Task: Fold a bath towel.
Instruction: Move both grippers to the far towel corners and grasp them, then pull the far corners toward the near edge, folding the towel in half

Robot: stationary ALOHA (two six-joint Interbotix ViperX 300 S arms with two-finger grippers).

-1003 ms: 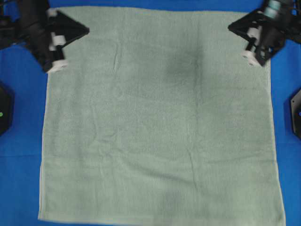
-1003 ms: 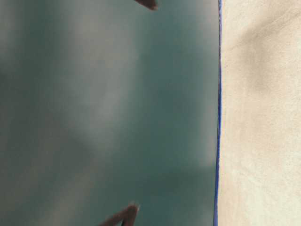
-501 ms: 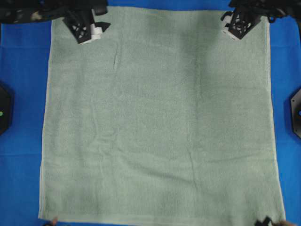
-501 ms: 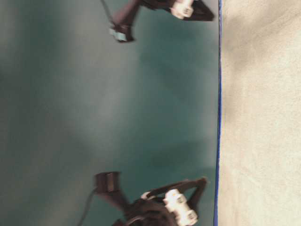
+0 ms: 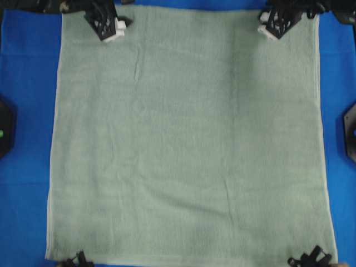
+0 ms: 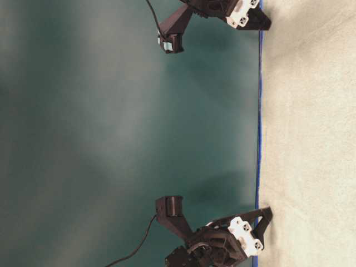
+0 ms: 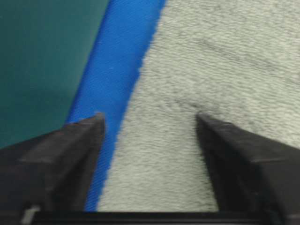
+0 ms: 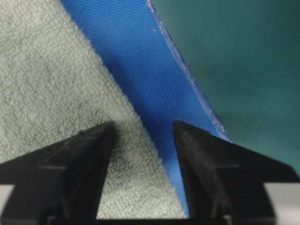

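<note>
Lying flat and nearly square, the fuzzy sage-green bath towel (image 5: pixel 189 139) covers the blue worktop (image 5: pixel 25 139) — left hand (image 7: pixel 150 122) and right hand (image 8: pixel 143 129) gape wide, each straddling a towel edge, gripping nothing.

My left gripper (image 6: pixel 266 214) and right gripper (image 6: pixel 266 25) are matte black with long wedge-shaped fingers (image 7: pixel 65 154) that taper to blunt tips, and each carries white blocks (image 6: pixel 245 236) marked with small dark holes. A boxy black wrist camera (image 6: pixel 169 206) juts from each hand on a strut. A thin black cable (image 6: pixel 133 250) trails from it.
</note>
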